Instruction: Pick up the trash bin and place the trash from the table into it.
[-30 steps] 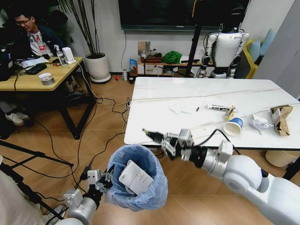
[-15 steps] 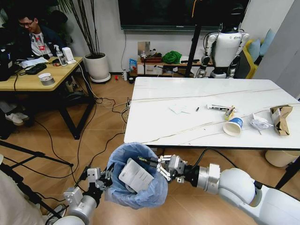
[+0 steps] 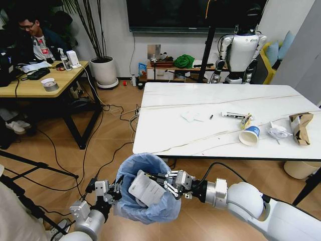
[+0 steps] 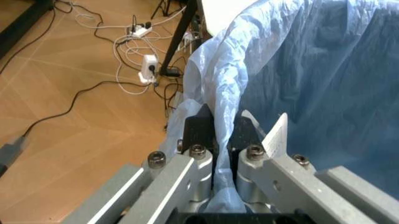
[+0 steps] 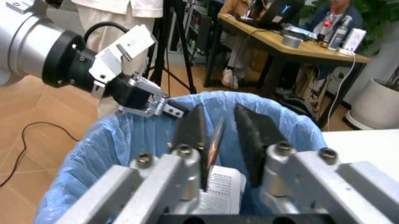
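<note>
The trash bin [image 3: 150, 213], lined with a light blue bag, hangs low in front of the table [image 3: 170, 125]. My left gripper [image 3: 113, 193] is shut on its rim [image 4: 218, 100], also seen as the left gripper [image 5: 146, 100] in the right wrist view. My right gripper [image 3: 165, 183] hovers over the bin's mouth [image 5: 187, 100], its jaws a little apart. A thin wrapper [image 5: 215, 140] stands loose between them. White paper [image 3: 145, 190] lies inside the bin. On the table lie a blue-banded cup [image 3: 249, 135], a brown paper bag [image 3: 301, 127], a clear wrapper [image 3: 277, 131] and white papers [image 3: 193, 116].
A wooden desk [image 3: 30, 85] with a seated person stands at the left. Cables [image 3: 120, 110] run over the floor beside it. A plant pot [image 3: 104, 72] and a white humanoid robot [image 3: 243, 50] stand at the back wall. A cream bin [image 3: 301, 168] sits under the table's right end.
My right gripper came down from the table's front edge to the bin's mouth, carrying a thin piece of trash. Its fingers now stand slightly apart. The left gripper kept its hold.
</note>
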